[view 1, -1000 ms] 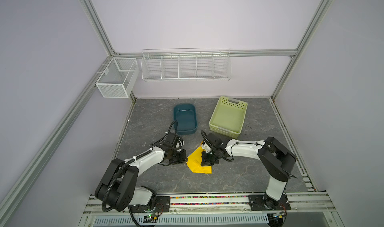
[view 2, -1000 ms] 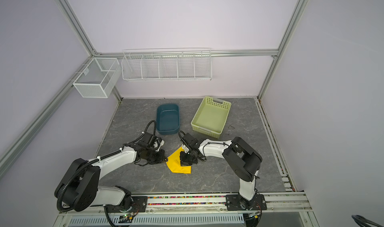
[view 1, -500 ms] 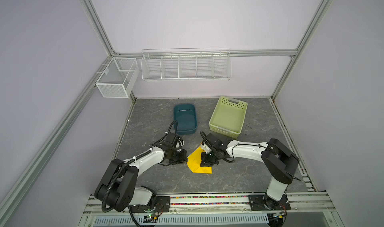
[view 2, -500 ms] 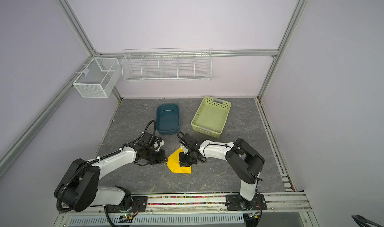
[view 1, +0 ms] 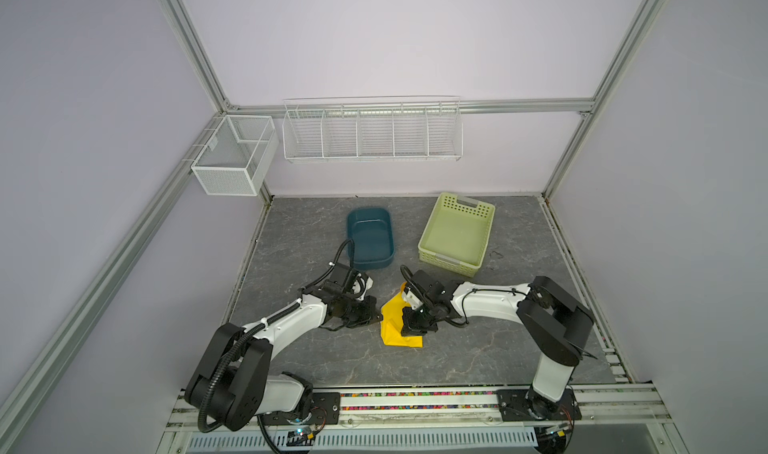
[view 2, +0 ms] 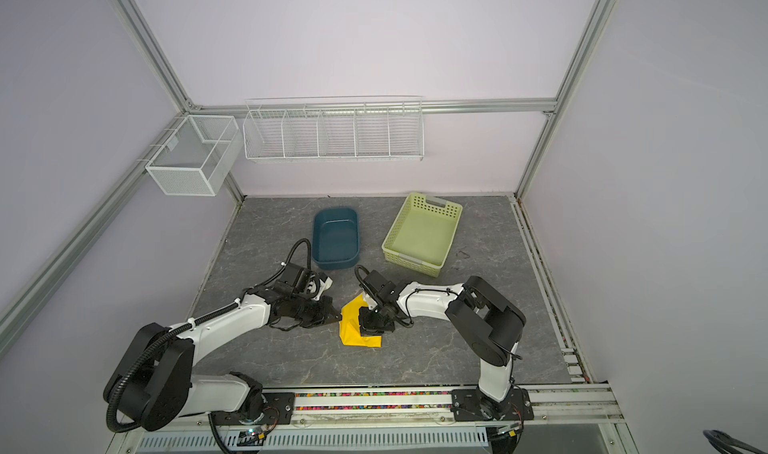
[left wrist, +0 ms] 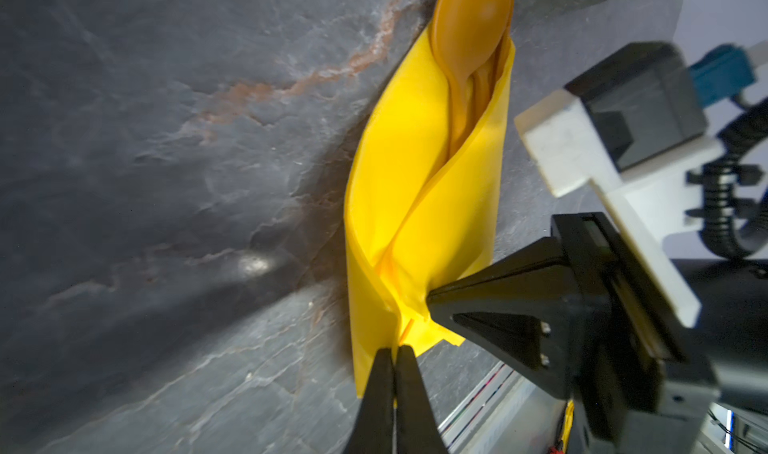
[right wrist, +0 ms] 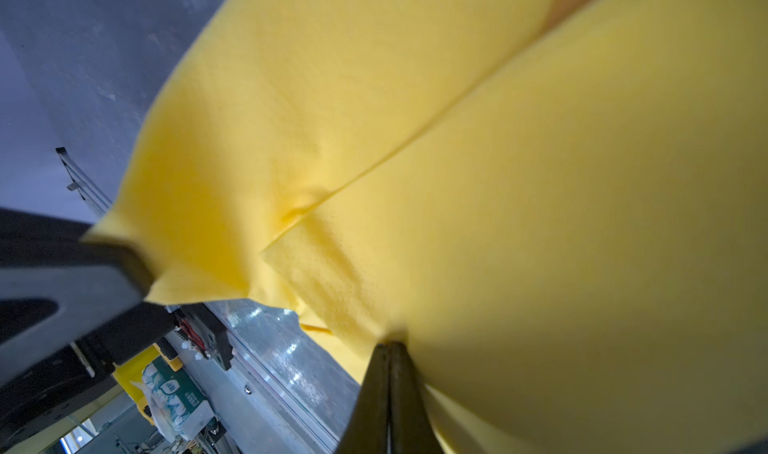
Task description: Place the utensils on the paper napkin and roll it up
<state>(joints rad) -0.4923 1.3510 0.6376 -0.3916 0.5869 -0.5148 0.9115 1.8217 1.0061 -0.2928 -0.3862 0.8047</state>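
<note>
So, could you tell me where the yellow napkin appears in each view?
Top view: napkin between left gripper and right gripper.
Top view: same, nearer than the blue tub.
Left wrist: folded strip from left gripper to spoon.
Right wrist: fills most of the frame.
Shared landmark: left gripper at its edge.

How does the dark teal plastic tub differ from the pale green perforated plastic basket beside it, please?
The dark teal plastic tub has solid walls and rounded corners; the pale green perforated plastic basket has hole-patterned walls and squarer corners. The tub is smaller and lies left of the larger basket in both top views. Both sit open and empty on the grey table.
</note>
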